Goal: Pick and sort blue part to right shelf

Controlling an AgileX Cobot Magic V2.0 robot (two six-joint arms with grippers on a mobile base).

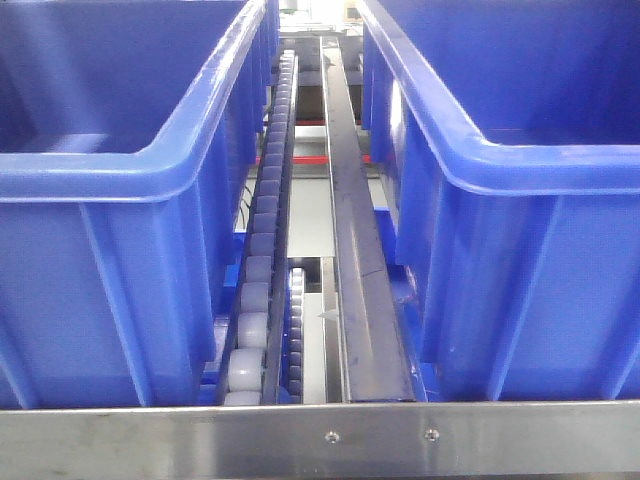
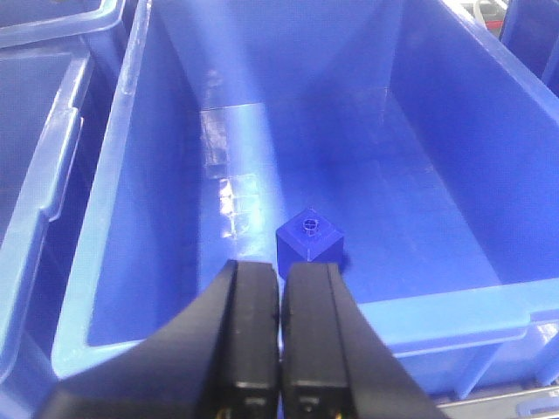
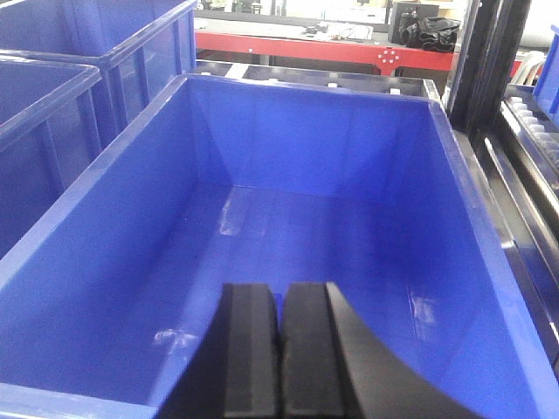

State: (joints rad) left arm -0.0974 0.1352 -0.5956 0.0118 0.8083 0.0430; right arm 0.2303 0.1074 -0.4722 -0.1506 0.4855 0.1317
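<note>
Setting: industrial warehouse or factory sorting station. Evidence: large deep-blue moulded plastic storage bins (image 1: 120, 250) are seen at left and right of the front view; a sloping track of pale plastic rollers (image 1: 262, 250) and a steel rail (image 1: 355, 230) between them; a red-painted steel beam (image 3: 349, 54) at upper centre of the right wrist view.

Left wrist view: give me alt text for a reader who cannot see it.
A small blue part sits alone on the floor of a large blue bin, near the bin's front wall. The left gripper hangs above the bin's near rim with its black fingers nearly closed and holding nothing. Edges of other blue bins show at the left.
</note>
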